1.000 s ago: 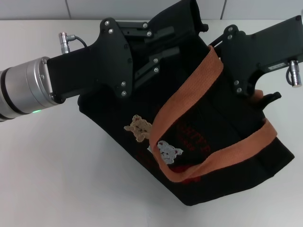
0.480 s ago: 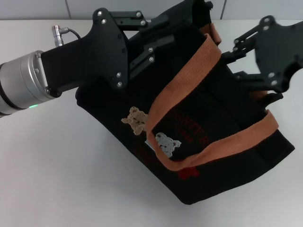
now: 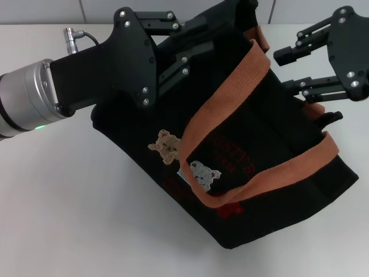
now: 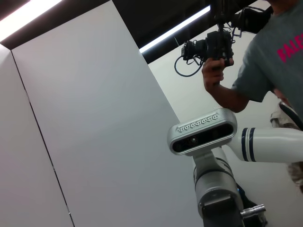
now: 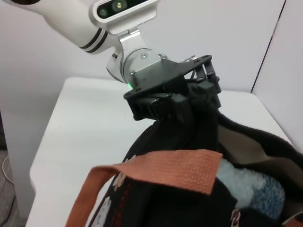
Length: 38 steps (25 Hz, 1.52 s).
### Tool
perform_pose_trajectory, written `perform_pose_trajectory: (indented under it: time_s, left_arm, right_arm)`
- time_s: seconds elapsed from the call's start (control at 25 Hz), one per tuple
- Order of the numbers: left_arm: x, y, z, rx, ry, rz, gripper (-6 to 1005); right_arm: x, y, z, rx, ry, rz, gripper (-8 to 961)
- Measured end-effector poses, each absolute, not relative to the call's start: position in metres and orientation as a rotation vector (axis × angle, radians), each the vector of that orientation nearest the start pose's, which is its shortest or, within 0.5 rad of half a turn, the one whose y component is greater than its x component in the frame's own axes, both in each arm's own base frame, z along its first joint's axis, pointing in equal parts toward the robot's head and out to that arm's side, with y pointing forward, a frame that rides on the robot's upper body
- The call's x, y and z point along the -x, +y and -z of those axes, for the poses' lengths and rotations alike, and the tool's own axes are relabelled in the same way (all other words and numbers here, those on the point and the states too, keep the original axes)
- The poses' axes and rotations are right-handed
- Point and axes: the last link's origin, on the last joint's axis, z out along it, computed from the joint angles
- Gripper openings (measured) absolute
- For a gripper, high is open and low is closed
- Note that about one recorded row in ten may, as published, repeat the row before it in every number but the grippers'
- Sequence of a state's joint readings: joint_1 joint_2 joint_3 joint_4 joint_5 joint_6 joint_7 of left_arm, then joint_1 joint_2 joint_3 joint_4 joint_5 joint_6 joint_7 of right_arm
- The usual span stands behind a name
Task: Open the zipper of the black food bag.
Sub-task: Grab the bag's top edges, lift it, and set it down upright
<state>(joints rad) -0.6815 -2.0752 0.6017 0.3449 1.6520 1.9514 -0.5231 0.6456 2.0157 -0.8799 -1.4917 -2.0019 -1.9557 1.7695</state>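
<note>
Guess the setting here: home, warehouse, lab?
Most likely a robotics lab or data-collection studio. A bare white table holds only the black food bag, plain white wall panels surround it, and a person stands behind the robot holding a camera rig. Left gripper grips the bag's rim.

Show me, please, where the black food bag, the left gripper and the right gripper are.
black food bag (image 3: 277,173), head view, on its black front panel.
left gripper (image 5: 199,101), right wrist view, where the fingers clamp the bag's top corner.
right gripper (image 3: 290,69), head view, midway between its open fingertips.
</note>
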Motion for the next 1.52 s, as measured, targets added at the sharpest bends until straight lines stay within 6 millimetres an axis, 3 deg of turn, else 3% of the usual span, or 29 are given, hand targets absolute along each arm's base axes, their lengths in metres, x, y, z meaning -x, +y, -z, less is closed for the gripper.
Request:
perform_pose_trajectory:
  time_s: [0.12, 0.8, 1.36, 1.52]
  left_arm:
    - [0.177, 0.316, -0.009, 2.336, 0.536, 1.397, 195]
    - [0.173, 0.318, -0.009, 2.335, 0.553, 1.405, 167]
    - [0.171, 0.319, -0.009, 2.335, 0.562, 1.409, 145]
    - [0.171, 0.318, -0.009, 2.337, 0.563, 1.41, 98]
  right_arm:
    - [-0.119, 0.337, -0.1, 2.972, -0.138, -0.28, 477]
    - [-0.118, 0.362, -0.069, 3.035, -0.04, -0.379, 431]
    - [-0.118, 0.373, -0.049, 3.098, 0.048, -0.302, 394]
    - [-0.117, 0.373, -0.048, 3.098, 0.044, -0.307, 383]
